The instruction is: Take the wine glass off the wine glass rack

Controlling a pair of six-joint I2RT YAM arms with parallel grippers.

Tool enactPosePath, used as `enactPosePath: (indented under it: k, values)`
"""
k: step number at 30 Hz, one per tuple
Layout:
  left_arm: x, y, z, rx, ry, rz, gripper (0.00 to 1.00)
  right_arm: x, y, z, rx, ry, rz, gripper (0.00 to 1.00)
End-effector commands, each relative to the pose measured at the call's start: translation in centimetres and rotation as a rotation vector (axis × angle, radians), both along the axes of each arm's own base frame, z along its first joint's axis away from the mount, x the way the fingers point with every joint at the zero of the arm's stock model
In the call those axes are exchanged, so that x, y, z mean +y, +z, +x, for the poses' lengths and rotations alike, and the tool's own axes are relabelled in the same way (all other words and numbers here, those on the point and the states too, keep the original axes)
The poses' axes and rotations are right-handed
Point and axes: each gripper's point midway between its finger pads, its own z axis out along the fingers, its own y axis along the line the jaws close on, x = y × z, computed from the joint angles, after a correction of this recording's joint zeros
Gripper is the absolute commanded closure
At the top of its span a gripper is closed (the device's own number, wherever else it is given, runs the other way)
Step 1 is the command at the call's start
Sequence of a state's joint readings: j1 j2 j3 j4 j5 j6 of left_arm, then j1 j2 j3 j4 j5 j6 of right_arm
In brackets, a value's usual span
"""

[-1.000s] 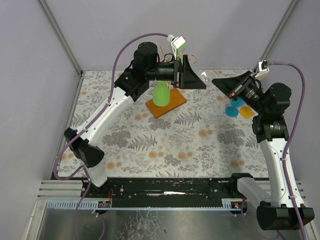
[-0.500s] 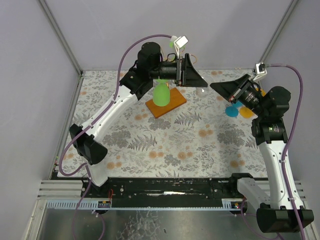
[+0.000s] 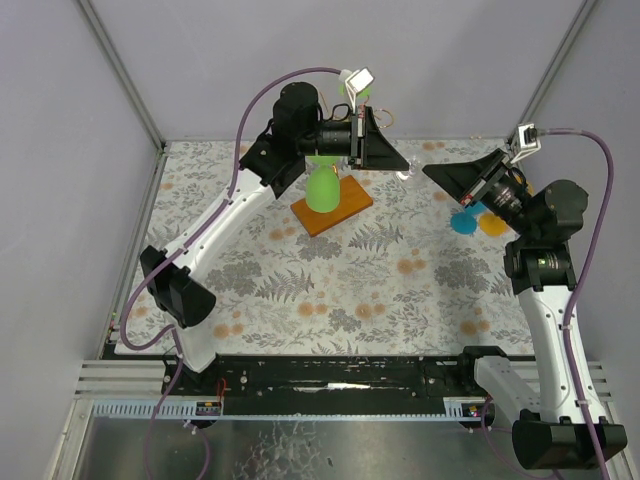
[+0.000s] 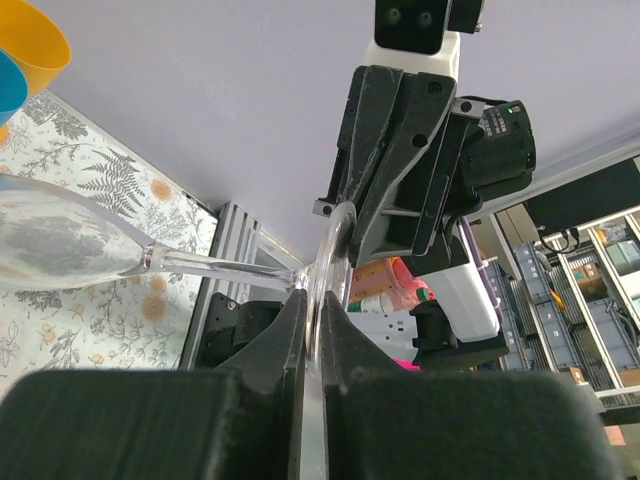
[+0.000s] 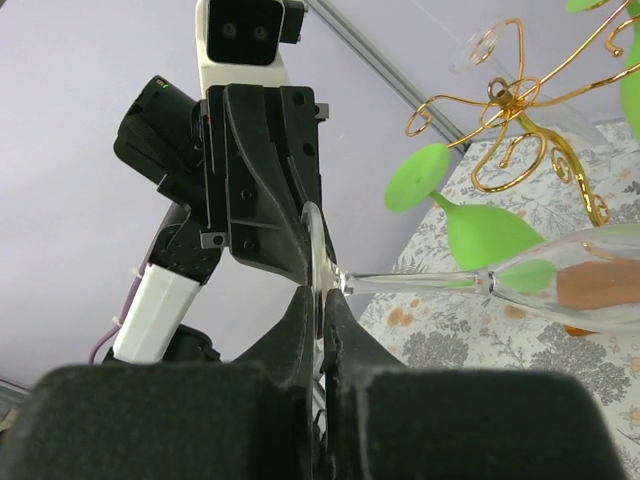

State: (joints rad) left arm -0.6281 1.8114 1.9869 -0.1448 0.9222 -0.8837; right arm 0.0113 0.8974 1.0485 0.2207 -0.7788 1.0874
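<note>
A clear wine glass hangs in the air upside down, to the right of the wine glass rack. Its round foot lies level between both sets of fingers. From one side my left gripper is shut on that foot. My right gripper is shut on it from the opposite side. In the top view the left gripper and right gripper meet tip to tip. The rack's gold wire arms rise over its orange base, and a green glass hangs there.
Blue and orange cups stand on the floral table by the right arm. Another clear glass foot sits in the rack's arms. Grey walls close in the back and the sides.
My left gripper has closed from wide open onto the clear glass's foot. The right gripper stayed shut on it and shifted only slightly.
</note>
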Motion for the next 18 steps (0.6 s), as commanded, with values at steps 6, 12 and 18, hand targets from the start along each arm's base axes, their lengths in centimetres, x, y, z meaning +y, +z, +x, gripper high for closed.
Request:
enactPosePath:
  k: [6,12,18]
  values:
    - [-0.6,3.3,-3.6,-0.085,-0.146,-0.104,1.0,-1.1,0.2,-0.6,0.0,-0.101,-0.125,0.51]
    - [-0.3,4.3,-4.6,-0.168,-0.205,-0.127,1.0,-3.8,1.3,-0.6,0.055,-0.301,-0.179,0.23]
    - [-0.5,3.4,-5.6,-0.306,-0.249,-0.096,1.0,-6.6,2.2,0.4,0.183,-0.479,-0.207,0.2]
